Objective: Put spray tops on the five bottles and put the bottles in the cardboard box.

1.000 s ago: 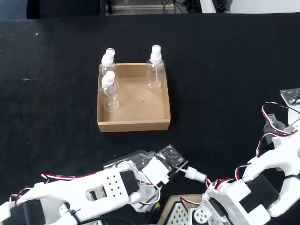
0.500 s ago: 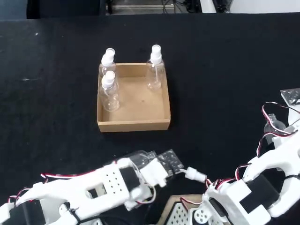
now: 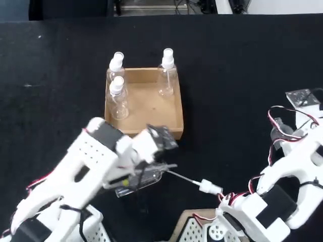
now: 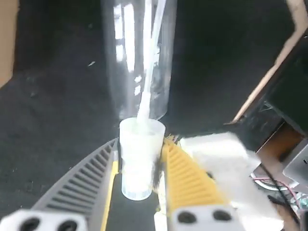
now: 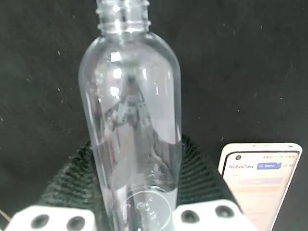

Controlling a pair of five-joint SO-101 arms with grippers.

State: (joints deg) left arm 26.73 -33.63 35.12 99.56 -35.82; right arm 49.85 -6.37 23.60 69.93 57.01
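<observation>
My left gripper (image 4: 139,144) is shut on a white spray top (image 4: 140,163). Its tube runs over a clear bottle (image 4: 137,62) that lies beyond the fingers. In the high view this bottle (image 3: 135,184) lies on the table under the raised left gripper (image 3: 151,170), just in front of the cardboard box (image 3: 178,108). Three capped bottles (image 3: 117,98) stand in the box. A loose spray top (image 3: 209,187) with a long tube lies near the right arm's base. My right gripper (image 5: 134,163) is shut on the base of an uncapped clear bottle (image 5: 132,106).
A phone (image 5: 255,183) lies beside the right gripper. A wooden board (image 3: 184,217) sits at the front edge between the arm bases. The right arm (image 3: 292,166) stands at the right edge. Black table (image 3: 242,75) spreads around the box.
My left arm has lifted and swung left toward the box, carrying its spray top away from the loose spray top. The right arm has shifted slightly left.
</observation>
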